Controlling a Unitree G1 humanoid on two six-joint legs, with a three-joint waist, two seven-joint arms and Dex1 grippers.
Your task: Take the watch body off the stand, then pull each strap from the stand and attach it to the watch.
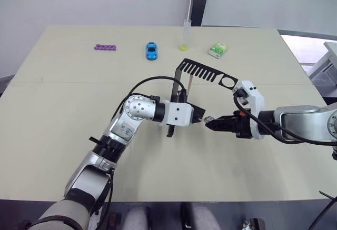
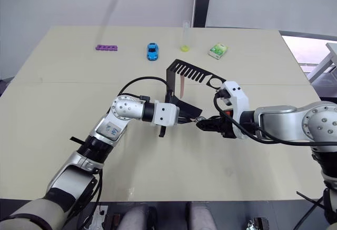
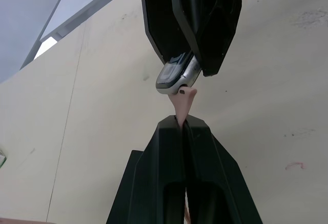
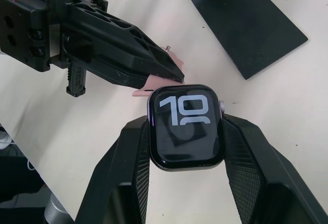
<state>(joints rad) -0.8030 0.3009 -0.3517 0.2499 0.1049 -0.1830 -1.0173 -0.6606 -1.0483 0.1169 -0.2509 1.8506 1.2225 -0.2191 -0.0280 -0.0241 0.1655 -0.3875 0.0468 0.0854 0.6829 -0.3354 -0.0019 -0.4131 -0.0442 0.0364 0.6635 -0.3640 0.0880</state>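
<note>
Right wrist view: watch body [image 4: 185, 126] clamped between right fingers [image 4: 125, 167].

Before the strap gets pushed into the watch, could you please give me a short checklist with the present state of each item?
1. Watch body held firmly: ok, the right tool clamps it by both sides, screen facing the wrist camera.
2. Strap gripped: ok, the left tool is shut on it, with a short pink tip sticking out.
3. Strap tip meets the case edge: ok, it touches the edge of the watch body in the left wrist view.
4. Strap seated in the case slot: cannot tell, the slot is hidden.
5. Stand out of the way: ok, it stands behind both tools.
6. Second strap waiting: ok, it hangs at the stand's upright.
</note>
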